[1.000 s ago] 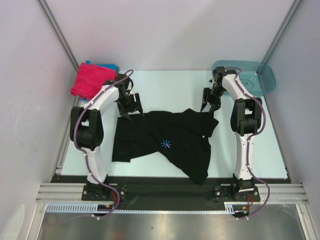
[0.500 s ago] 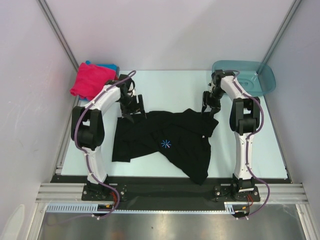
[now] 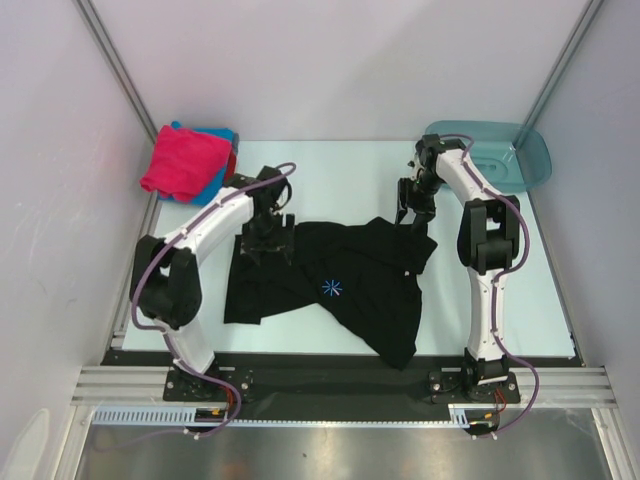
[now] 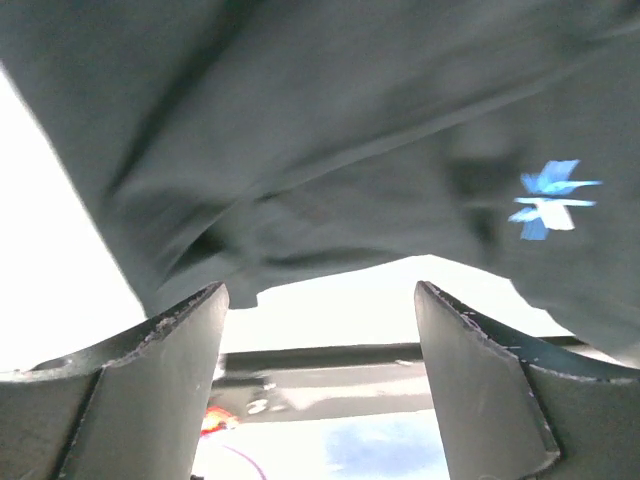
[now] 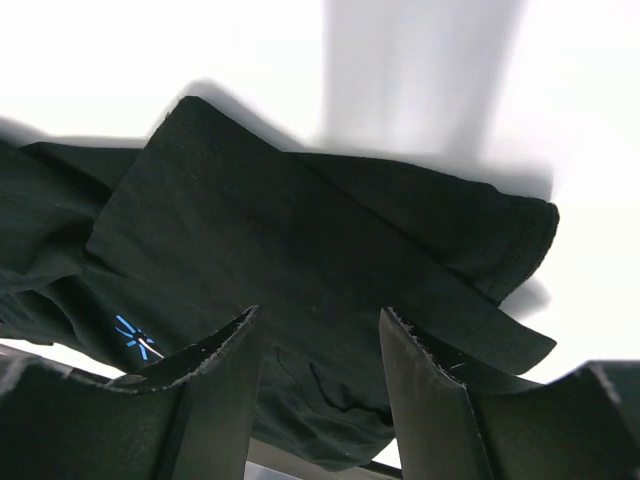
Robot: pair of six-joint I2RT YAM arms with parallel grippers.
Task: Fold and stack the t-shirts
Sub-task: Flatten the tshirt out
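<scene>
Left gripper [image 3: 266, 248], jaws wide, has slid over the black t-shirt [image 3: 330, 290]; right gripper [image 3: 411, 219] gapes at its far edge; teal basin [image 3: 532, 166] shows only overhead.

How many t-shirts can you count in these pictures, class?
4: the black t-shirt lies crumpled at centre; the pink t-shirt sits far left, atop the blue and red t-shirts. Others may hide beneath.

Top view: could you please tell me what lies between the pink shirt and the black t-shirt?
In the top view, the left arm reaches across bare table there.
</scene>
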